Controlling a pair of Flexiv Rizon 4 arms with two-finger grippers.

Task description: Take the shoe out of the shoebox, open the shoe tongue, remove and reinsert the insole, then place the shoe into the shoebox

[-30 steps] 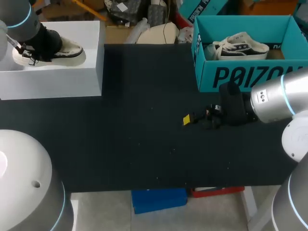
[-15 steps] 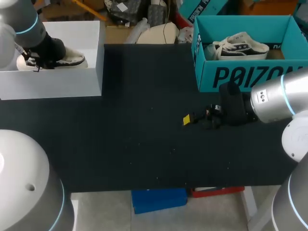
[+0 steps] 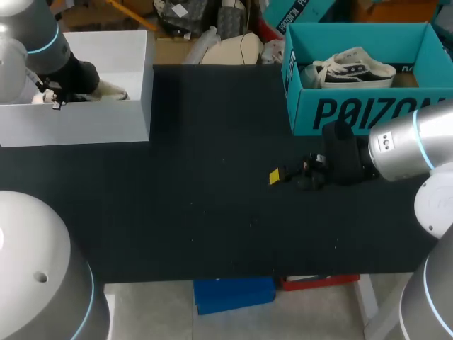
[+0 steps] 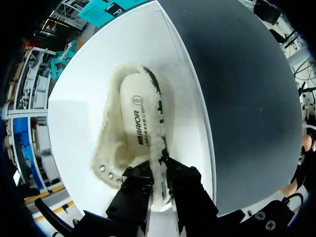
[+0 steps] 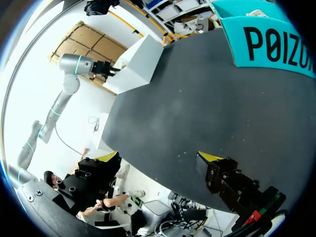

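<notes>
Left wrist view looks straight down into the white box (image 4: 89,74), where the shoe (image 4: 113,143) lies on the box floor. The left gripper (image 4: 159,175) has its two black fingers (image 4: 136,185) pressed from both sides onto the fleecy rim of the shoe, pinching it. The shoe's long axis runs directly ahead of these jaws. Its rounded far end points away from them, and the end with the lace holes lies just beside and under the fingers. The mouth of the shoe is wide open, so the pale insole (image 4: 136,123) shows along most of its length. The dark table (image 4: 237,89) lies beside the box, past its wall.

Head view shows far less of this. The left arm covers most of the shoe, and only a pale sliver shows beside the jaws, inside the box. This view does show the teal box (image 3: 340,113) at the far side of the table, with another shoe (image 3: 354,67) lying in it.

Right wrist view shows the right gripper (image 5: 159,158) with its yellow fingertips (image 5: 210,157) spread wide over bare table. Nothing is between them, and the teal box stands well ahead.
</notes>
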